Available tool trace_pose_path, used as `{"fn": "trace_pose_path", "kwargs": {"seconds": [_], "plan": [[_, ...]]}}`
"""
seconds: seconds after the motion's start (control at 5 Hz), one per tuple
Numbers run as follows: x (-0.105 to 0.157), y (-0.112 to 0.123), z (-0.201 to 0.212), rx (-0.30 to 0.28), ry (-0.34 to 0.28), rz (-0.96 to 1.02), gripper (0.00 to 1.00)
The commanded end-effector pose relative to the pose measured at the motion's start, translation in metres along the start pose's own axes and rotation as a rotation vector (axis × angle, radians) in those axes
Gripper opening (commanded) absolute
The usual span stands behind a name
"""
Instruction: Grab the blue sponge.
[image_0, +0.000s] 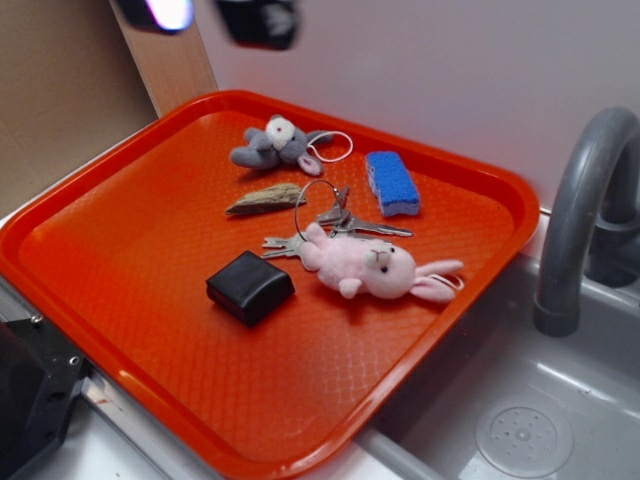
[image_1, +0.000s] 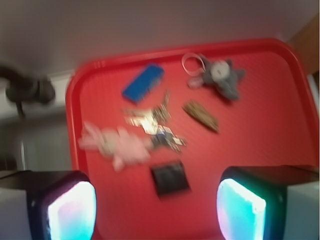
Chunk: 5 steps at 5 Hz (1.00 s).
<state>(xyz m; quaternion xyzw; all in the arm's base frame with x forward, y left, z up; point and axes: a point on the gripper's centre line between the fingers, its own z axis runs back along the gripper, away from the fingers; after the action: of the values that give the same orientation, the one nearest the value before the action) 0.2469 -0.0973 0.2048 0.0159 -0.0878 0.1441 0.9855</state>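
While I watch from the exterior view, the blue sponge (image_0: 392, 183) lies flat near the far right corner of the orange tray (image_0: 130, 270), a small bright-blue block with rounded corners and a thin white layer along its lower edge. From my wrist view the sponge (image_1: 143, 83) appears as a blurred blue bar near the tray's upper left, well ahead of the gripper (image_1: 156, 210). My gripper's two fingers (image_1: 70, 210) stand wide apart at the bottom of that view, their pads glowing pale blue and pink, holding nothing; in the exterior view only a dark blurred part of the arm shows at the top edge. Just beside the sponge toward the tray's middle lies a bunch of keys (image_0: 335, 222) on a wire ring, touching a pink plush rabbit (image_0: 380, 270). A grey plush animal (image_0: 272, 145) with a white loop sits near the far edge, a brown wedge-shaped piece (image_0: 265, 200) lies below it, and a black box (image_0: 250, 287) rests near the tray's centre. A grey faucet (image_0: 580, 220) rises over the sink (image_0: 520, 420) at right. I can read no writing or labels on anything.
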Motion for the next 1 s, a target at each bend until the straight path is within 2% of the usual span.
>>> {"fn": "trace_pose_path", "kwargs": {"seconds": [0.0, 0.4, 0.6, 0.8], "plan": [[0.051, -0.009, -0.048, 0.038, -0.110, 0.194, 1.00], [0.069, -0.012, -0.107, 0.092, -0.215, 0.289, 1.00], [0.080, -0.018, -0.130, 0.090, -0.249, 0.319, 1.00], [0.088, -0.022, -0.144, 0.093, -0.254, 0.328, 1.00]]}}
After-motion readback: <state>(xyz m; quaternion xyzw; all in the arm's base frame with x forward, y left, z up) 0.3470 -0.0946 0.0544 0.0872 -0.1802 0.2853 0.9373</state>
